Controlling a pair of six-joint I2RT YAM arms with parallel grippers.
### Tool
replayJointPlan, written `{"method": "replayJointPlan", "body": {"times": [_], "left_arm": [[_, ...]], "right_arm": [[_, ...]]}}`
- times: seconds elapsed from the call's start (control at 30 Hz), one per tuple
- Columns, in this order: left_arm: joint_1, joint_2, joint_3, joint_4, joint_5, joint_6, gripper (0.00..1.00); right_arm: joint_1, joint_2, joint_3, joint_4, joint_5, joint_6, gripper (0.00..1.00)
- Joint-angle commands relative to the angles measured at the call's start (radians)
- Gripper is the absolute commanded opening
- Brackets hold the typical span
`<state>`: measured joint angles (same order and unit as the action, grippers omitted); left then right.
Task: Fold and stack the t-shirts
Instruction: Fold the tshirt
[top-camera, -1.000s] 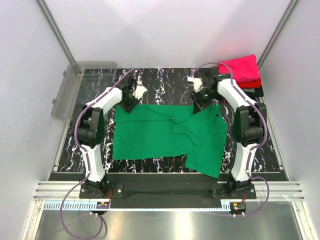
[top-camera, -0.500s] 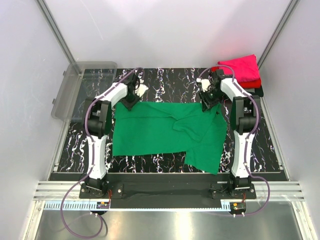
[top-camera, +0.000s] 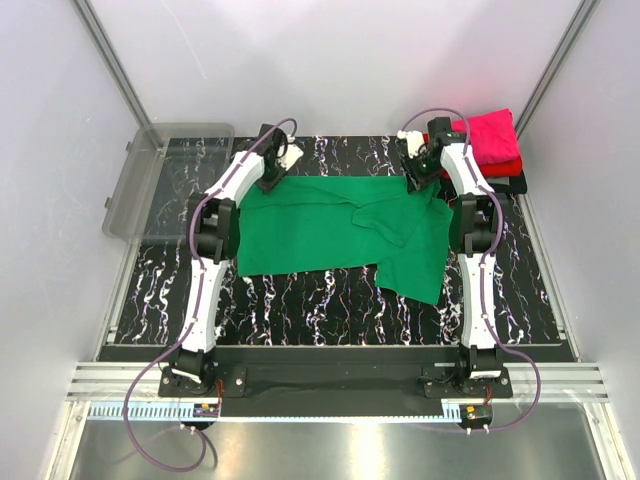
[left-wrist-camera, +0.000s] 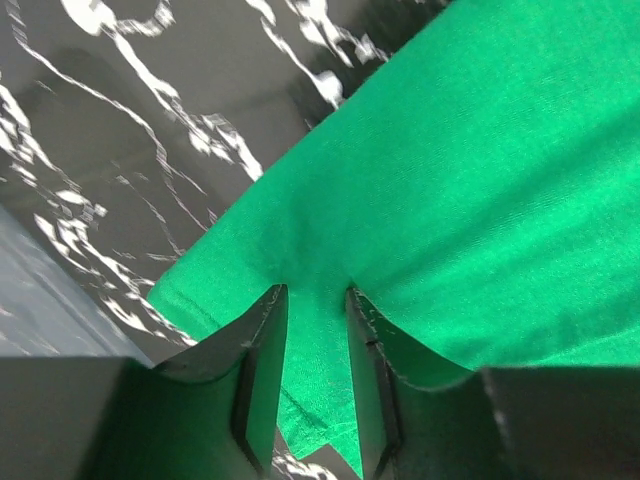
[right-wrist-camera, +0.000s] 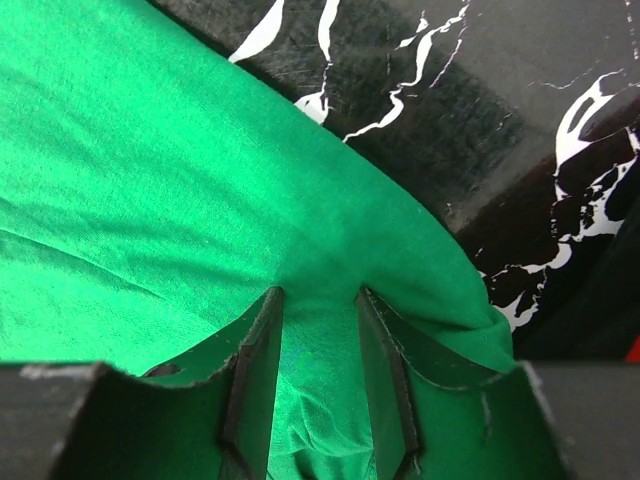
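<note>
Two presses: left gripper (top-camera: 272, 170) and right gripper (top-camera: 418, 175) each press part-open on a far corner of the bright green cloth t-shirt (top-camera: 330, 225) | shirt spread centre | judged: corner press lets you tension it flat.

The bright green cloth t-shirt (top-camera: 330, 225) is a soft, matt knit with a fine weave, creased where it bunches; the black tabletop with white marble veining (top-camera: 300, 310) is smooth with a faint sheen; the black fingers of the left gripper (left-wrist-camera: 312, 295) and of the right gripper (right-wrist-camera: 318, 295) look like matt hard plastic, slightly rough at the edges; the clear grey plastic bin (top-camera: 140, 180) is smooth and translucent; the folded magenta-pink t-shirt (top-camera: 490, 133) is matt cloth too; the silver metal sheet (top-camera: 330, 445) at the near edge has a dull brushed shine.
</note>
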<state>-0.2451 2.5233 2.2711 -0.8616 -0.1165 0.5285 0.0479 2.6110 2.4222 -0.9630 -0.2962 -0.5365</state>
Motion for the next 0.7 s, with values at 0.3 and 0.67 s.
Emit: {"method": "replayJointPlan", "body": {"times": [0.3,0.67], "left_arm": [[-0.011,0.011,0.033,0.154,-0.109,0.068,0.49],[-0.016,-0.131,-0.074,0.217,-0.135,-0.016,0.49]], "right_arm": [[-0.022,-0.011,-0.093,-0.065,0.081,0.006,0.44],[-0.017,-0.124,-0.144,-0.057,0.089,0.023,0.45]]}}
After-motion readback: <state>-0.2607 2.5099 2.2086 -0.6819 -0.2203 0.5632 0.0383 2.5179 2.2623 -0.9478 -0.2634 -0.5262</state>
